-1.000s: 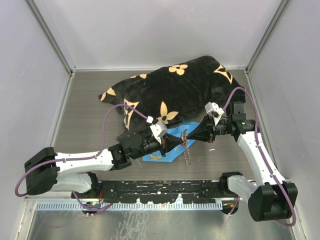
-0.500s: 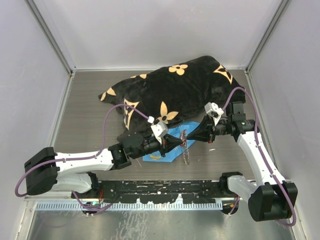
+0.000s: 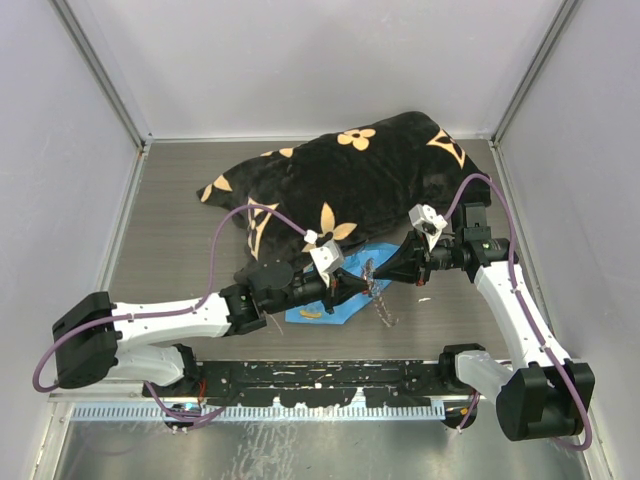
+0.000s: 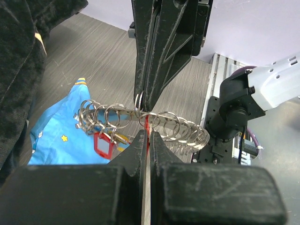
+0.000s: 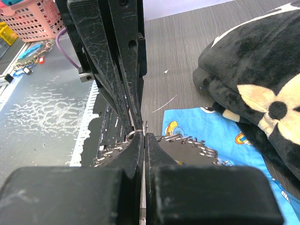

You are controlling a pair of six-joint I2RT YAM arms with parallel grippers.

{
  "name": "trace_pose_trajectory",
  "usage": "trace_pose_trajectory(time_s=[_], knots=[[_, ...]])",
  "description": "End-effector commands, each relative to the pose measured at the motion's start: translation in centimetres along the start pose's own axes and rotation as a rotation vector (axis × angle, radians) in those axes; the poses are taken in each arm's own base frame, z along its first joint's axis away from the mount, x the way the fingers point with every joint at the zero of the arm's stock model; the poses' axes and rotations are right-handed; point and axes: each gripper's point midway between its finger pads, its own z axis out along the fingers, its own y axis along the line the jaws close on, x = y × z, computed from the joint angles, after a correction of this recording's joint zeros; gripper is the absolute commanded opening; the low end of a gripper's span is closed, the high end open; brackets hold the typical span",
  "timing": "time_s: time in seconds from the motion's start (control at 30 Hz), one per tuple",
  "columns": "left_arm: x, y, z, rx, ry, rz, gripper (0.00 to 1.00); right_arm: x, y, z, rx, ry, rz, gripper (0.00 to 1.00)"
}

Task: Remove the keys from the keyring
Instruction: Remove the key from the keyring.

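Note:
The keyring (image 4: 185, 131) is a silvery loop strung with many small rings, held in the air between both grippers above the blue cloth (image 3: 318, 308). My left gripper (image 4: 148, 133) is shut, with a thin red key head (image 4: 146, 125) pinched at its tips. A red key tag (image 4: 101, 144) and a yellow one hang from the loop's left part. My right gripper (image 5: 143, 136) is shut on a small ring (image 5: 133, 135) of the keyring (image 5: 187, 141). In the top view the two grippers meet tip to tip, left (image 3: 354, 285) and right (image 3: 372, 273), with the keyring (image 3: 382, 305) curving below.
A black plush blanket (image 3: 350, 180) with tan flowers lies behind the grippers, partly on the blue cloth (image 5: 225, 136). A black slotted rail (image 3: 320, 375) runs along the near edge. A pink basket (image 5: 33, 18) stands off the table. Grey walls enclose three sides.
My left arm has shifted a little right and back while its jaws stayed shut. The keyring has swung from hanging straight down to an arc leaning right. The right arm is still.

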Motion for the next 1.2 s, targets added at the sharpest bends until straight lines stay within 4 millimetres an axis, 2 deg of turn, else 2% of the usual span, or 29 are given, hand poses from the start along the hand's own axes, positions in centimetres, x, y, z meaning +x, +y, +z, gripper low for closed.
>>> trace_pose_trajectory(time_s=[0.0,0.3,0.57,0.77,1.0,1.17], knots=[[-2.1,-0.9,0.3,0.038,-0.05,0.021,0.0,-2.2,1.3,0.3,-0.08,-0.072,-0.062,0.01],[-3.2,-0.7,-1.3,0.023,-0.122,0.02,0.22,-2.2,1.3,0.2,-0.08,-0.073,-0.062,0.01],[-4.7,-0.9,-2.6,0.06,-0.201,0.005,0.25,-2.2,1.4,0.3,-0.083,-0.072,-0.063,0.01],[-6.3,-0.7,-2.9,0.142,-0.246,-0.093,0.28,-2.1,1.5,0.4,-0.086,-0.072,-0.063,0.01],[-7.3,-0.6,-2.2,0.262,-0.264,-0.205,0.3,-2.1,1.5,0.4,-0.089,-0.072,-0.066,0.01],[-6.4,-0.9,-1.1,0.303,-0.231,-0.247,0.3,-2.1,1.5,0.4,-0.091,-0.072,-0.068,0.01]])
